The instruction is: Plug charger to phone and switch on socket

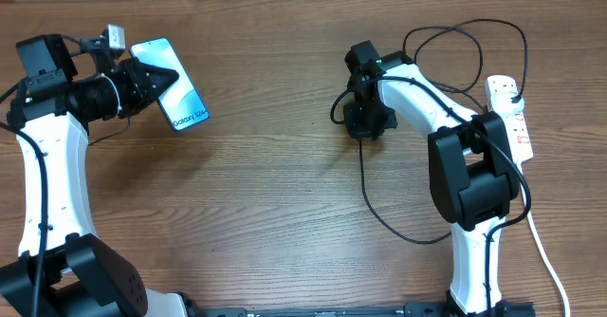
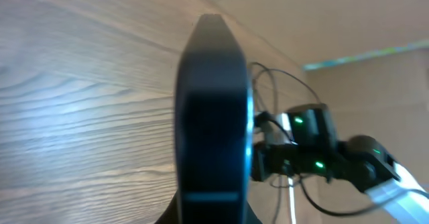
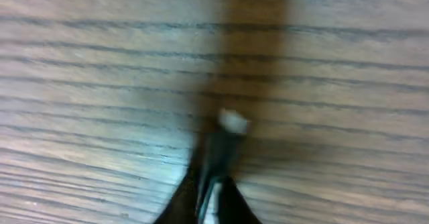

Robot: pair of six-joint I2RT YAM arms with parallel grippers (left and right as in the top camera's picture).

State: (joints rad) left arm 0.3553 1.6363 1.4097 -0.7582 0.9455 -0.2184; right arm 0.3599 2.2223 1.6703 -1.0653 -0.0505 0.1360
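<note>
My left gripper point(image 1: 156, 78) is shut on the phone point(image 1: 178, 91), which has a light blue screen with "Galaxy S24" on it, and holds it off the table at the far left. In the left wrist view the phone point(image 2: 213, 117) stands edge-on between the fingers point(image 2: 213, 210). My right gripper point(image 1: 365, 122) points down at the table centre and is shut on the charger's plug end; in the right wrist view the silver plug tip point(image 3: 232, 122) sticks out past the fingers point(image 3: 213, 197). The black cable point(image 1: 379, 217) loops back to the white socket point(image 1: 510, 113) at the right edge.
The socket's thick white cord point(image 1: 545, 251) runs down the right side toward the front edge. The right arm's base point(image 1: 413, 308) stands beside the cable loop. The left wrist view shows the right arm point(image 2: 315, 150) across the table.
</note>
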